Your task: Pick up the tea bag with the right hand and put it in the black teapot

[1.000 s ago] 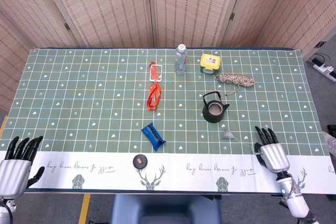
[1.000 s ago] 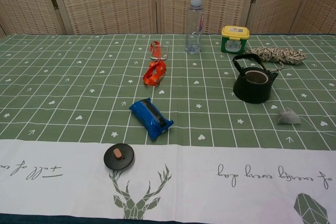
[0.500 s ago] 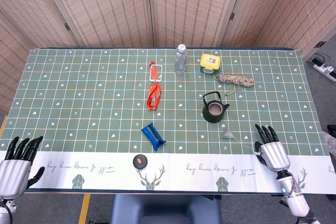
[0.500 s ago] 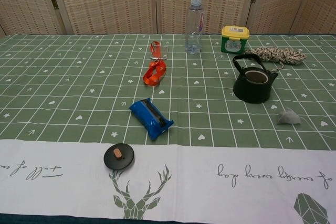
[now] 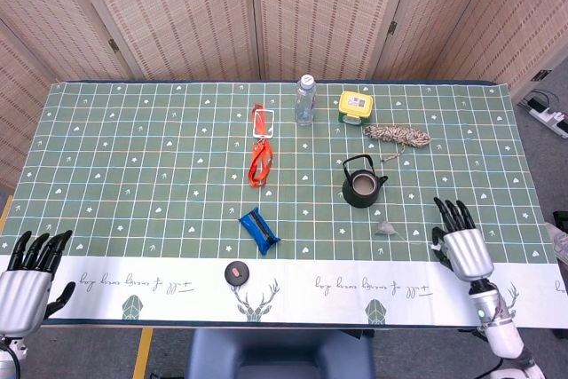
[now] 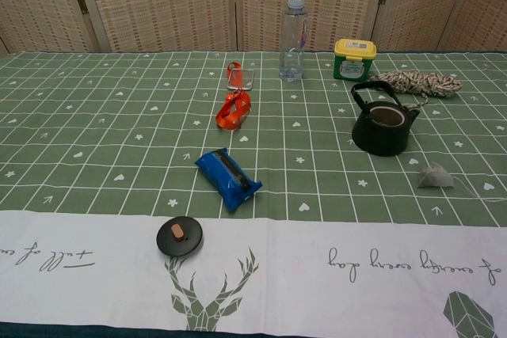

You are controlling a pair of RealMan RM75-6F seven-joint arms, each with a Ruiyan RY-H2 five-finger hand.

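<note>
Two robot hands wait at the tabletop's near edge, both empty with fingers spread. The right hand (image 5: 463, 249) sits by the near right corner, just beside the small grey tea bag (image 5: 386, 225), which lies flat on the cloth. The black teapot (image 5: 362, 182) stands upright and lidless just beyond it, ready to receive it. The left hand (image 5: 29, 277) idles at the near left corner.
</note>
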